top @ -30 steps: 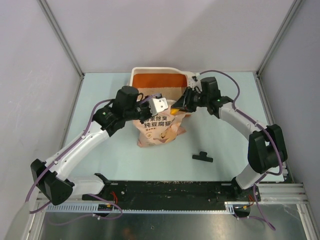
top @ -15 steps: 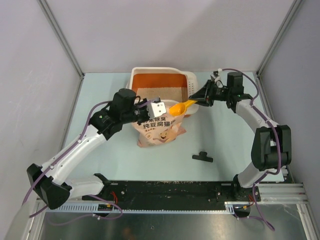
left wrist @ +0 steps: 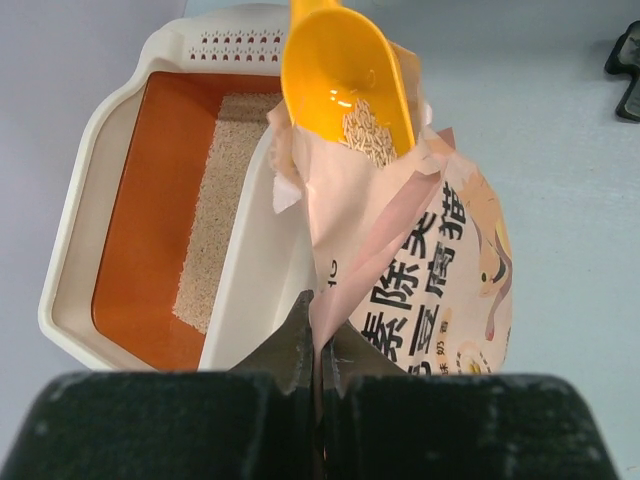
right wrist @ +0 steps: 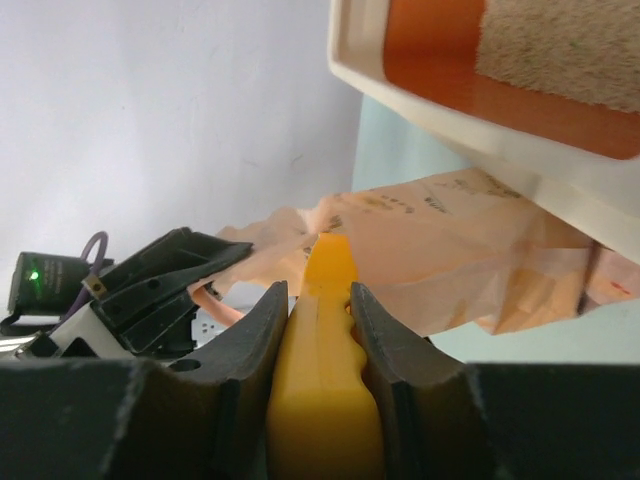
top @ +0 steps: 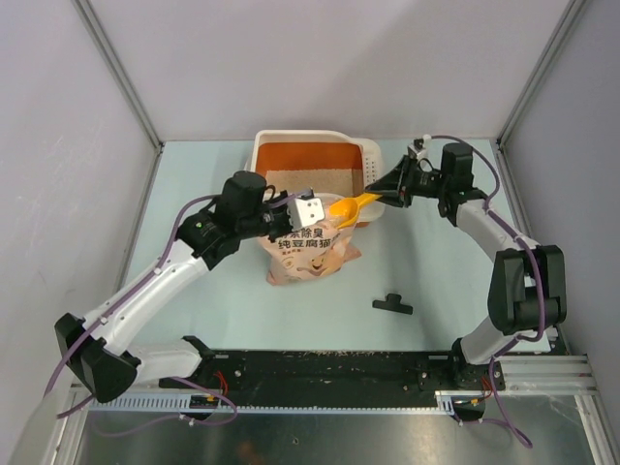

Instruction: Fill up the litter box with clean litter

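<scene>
The cream-white litter box [top: 300, 136] stands at the back, with a strip of clean litter [top: 310, 178] along its near side over the orange floor. In front of it stands a pink printed bag [top: 305, 254]. My left gripper [left wrist: 320, 340] is shut on the bag's top edge [left wrist: 330, 300]. My right gripper [right wrist: 318, 300] is shut on the handle of an orange scoop [right wrist: 325, 390]. The scoop's bowl [left wrist: 340, 70] hovers over the bag's open mouth, by the box's near wall, and carries a little litter [left wrist: 368, 132].
A small black clip-like part [top: 391, 304] lies on the table to the right of the bag, toward the front. Enclosure walls with metal posts stand at the left, back and right. The arms' black base rail [top: 329, 373] runs along the near edge.
My right arm has drawn back to the right, pulling the scoop out of the bag until it hangs over the bag's mouth. The left gripper keeps hold of the bag.
</scene>
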Robot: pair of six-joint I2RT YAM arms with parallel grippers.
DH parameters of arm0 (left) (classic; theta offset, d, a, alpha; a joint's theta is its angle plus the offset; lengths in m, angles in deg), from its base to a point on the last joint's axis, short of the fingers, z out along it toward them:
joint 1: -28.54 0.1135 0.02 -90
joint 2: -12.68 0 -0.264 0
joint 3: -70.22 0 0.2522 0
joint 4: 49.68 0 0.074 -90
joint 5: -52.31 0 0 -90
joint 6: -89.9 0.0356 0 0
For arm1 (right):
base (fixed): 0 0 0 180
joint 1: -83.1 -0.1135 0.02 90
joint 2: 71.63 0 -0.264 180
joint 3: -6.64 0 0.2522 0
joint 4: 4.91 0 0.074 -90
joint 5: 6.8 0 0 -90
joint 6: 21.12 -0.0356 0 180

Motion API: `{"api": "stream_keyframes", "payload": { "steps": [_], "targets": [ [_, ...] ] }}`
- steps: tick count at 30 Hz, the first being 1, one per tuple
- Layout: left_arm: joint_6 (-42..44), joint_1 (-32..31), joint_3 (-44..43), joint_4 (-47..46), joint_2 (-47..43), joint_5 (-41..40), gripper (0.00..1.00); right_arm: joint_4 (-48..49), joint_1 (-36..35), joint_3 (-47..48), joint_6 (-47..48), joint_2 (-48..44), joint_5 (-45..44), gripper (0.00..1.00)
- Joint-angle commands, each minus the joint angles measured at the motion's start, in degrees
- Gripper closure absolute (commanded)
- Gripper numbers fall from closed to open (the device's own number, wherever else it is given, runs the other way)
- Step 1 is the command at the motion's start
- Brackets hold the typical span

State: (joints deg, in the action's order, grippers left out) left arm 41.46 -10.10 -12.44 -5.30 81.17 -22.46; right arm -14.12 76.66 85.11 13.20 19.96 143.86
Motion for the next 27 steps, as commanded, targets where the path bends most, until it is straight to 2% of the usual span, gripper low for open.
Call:
{"api": "stream_keyframes", "payload": {
  "steps": [1, 2, 4, 8, 12, 19, 27],
  "targets": [
    [-0.3, -0.2, -2.8, -2.0, 0.8, 1.6, 1.0, 7.0, 1.3, 2.3, -3.4, -2.0, 4.5, 1.0],
    [-0.2, -0.2, -3.0, -2.0, 0.9, 1.6, 1.0, 1.5, 3.6, 3.1, 0.4, -2.5, 4.3, 1.0],
    [0.2, -0.2, -3.3, -2.0, 1.2, 1.6, 1.0, -2.0, 4.0, 3.1, 2.5, -2.3, 2.9, 1.0],
    [-0.1, -0.3, -4.0, -2.0, 2.3, 1.7, 1.0, 4.3, -0.8, 2.6, 0.6, 1.8, 1.9, 1.0],
    [0.4, -0.2, -3.9, -2.0, 1.7, 1.2, 1.0, 4.2, 3.3, 2.7, -0.3, 1.7, 4.0, 1.0],
    [1.4, -0.2, -2.9, -2.0, 1.3, 0.6, 1.0, 5.3, 4.1, 2.7, -2.5, 1.1, 5.3, 1.0],
    [3.0, -0.2, -1.1, -2.0, -0.2, -0.8, 1.0, 2.0, 6.0, 3.1, -1.2, -0.4, 6.6, 1.0]
  ]
}}
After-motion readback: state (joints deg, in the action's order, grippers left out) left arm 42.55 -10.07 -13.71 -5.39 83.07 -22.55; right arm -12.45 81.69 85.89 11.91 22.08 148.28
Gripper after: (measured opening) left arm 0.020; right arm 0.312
